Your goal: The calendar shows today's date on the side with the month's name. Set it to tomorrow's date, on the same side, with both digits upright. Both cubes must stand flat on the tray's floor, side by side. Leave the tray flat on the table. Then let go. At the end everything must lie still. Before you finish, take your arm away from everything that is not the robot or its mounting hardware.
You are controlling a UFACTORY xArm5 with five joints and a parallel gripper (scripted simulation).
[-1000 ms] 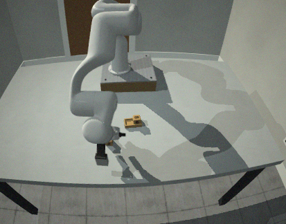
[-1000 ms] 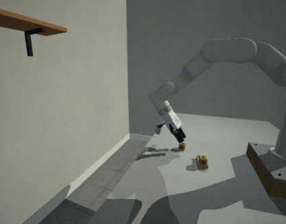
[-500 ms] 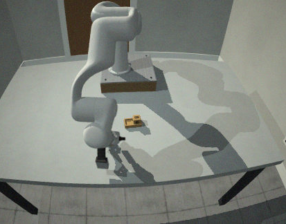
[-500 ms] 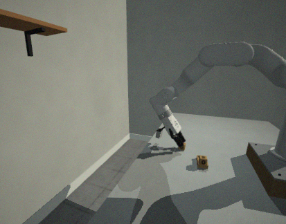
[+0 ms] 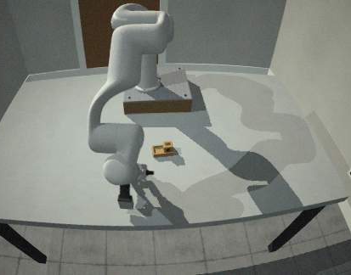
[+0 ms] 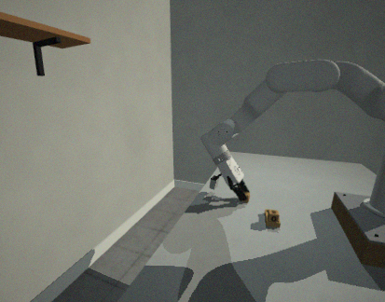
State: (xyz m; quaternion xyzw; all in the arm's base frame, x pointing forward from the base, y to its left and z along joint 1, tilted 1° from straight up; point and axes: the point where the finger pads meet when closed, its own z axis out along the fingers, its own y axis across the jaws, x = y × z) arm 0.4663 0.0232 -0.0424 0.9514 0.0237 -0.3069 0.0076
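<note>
The small wooden tray (image 5: 161,150) lies flat on the table in front of the arm's base, with one cube (image 5: 167,145) standing in its right half. It also shows in the exterior view (image 6: 271,218). My gripper (image 5: 125,198) is low over the table, left of the tray and nearer the front edge. It is tilted, with its fingers half open. In the exterior view the second cube (image 6: 248,198) shows as an orange bit right at the fingertips (image 6: 242,193), on or just above the table. It is hidden by the gripper in the top view. No digits are readable.
The arm's wooden base block (image 5: 157,98) stands at the back middle of the table. The table's front edge (image 5: 170,222) is close to the gripper. A wall with a shelf (image 6: 33,30) runs along one side.
</note>
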